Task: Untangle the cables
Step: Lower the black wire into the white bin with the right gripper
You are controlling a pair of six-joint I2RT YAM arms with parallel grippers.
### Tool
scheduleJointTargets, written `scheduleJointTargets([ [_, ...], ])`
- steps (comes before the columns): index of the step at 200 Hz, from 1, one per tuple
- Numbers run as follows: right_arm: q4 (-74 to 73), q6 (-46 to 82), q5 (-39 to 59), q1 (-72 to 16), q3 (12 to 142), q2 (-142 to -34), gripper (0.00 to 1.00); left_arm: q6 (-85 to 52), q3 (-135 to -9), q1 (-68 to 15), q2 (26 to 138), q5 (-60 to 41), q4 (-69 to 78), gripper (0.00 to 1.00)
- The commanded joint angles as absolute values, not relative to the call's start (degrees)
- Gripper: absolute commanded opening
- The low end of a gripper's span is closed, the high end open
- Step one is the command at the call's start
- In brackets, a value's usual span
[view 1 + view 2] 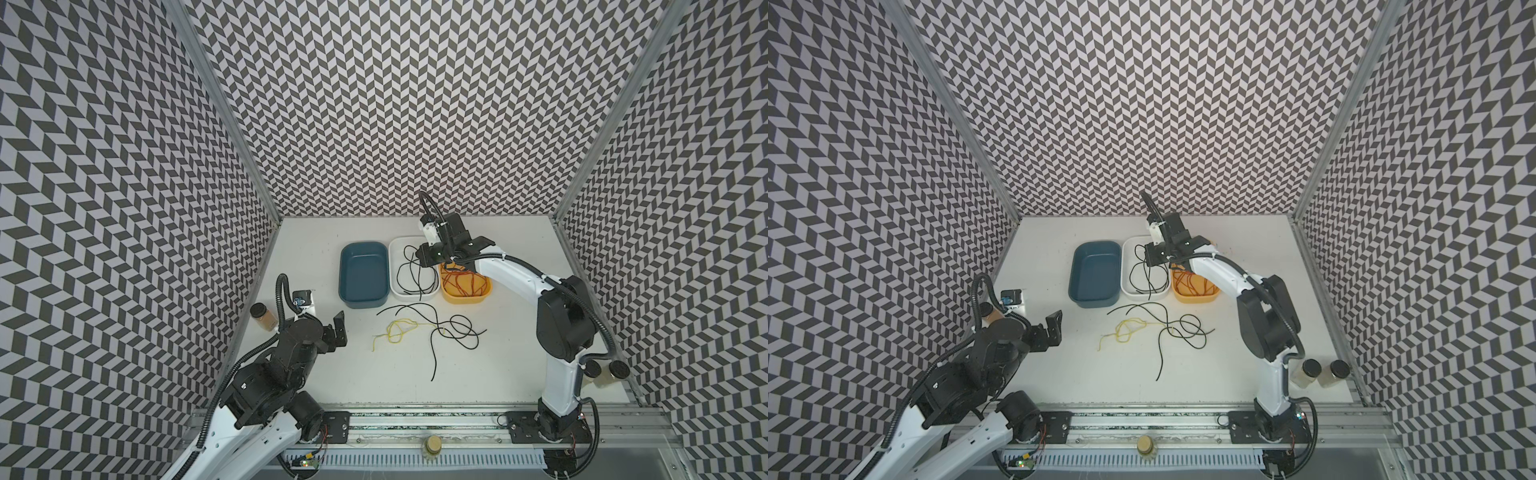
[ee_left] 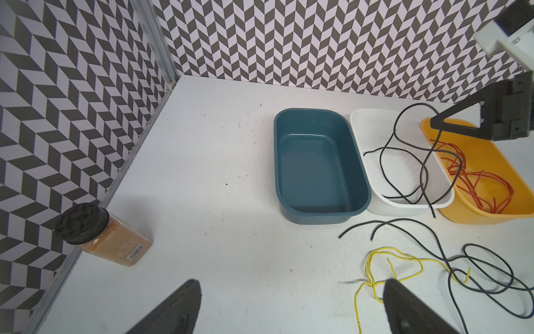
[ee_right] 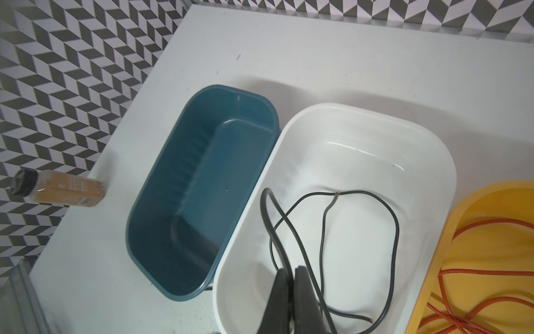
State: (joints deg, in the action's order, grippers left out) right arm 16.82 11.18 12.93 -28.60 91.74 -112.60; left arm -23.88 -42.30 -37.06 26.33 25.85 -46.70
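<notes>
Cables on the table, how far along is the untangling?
Done: thin orange-red cables lie in the yellow plastic tray. In hand: the shut right tool holds a thin black cable over the white plastic tray. Remaining: black cables and a pale yellow cable lie crossed on the white table; the open left tool hovers nearby.

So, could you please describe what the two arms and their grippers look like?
Both arms have white shell links, the left arm and right arm, with bulky black joint housings and black ribbed hoses running alongside. The left gripper and right gripper have black tapered fingers. A small green light glows near the right wrist.
</notes>
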Motion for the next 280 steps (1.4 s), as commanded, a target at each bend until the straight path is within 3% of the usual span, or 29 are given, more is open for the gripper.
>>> scheduleJointTargets([
  [1, 15.39, 9.79, 11.52, -28.35, 93.24, -114.40, 0.00, -23.87, -42.05, -36.27, 26.63, 25.84, -46.05, 1.00],
  [121, 21.17, 8.12, 7.83, -27.84, 97.39, -122.75, 0.00, -23.47, -41.81, -36.13, 26.28, 24.98, -45.53, 1.00],
  [280, 18.17, 12.80, 2.56, -27.83, 100.63, -124.28, 0.02, -23.31, -41.81, -35.16, 26.63, 24.06, -45.35, 1.00],
])
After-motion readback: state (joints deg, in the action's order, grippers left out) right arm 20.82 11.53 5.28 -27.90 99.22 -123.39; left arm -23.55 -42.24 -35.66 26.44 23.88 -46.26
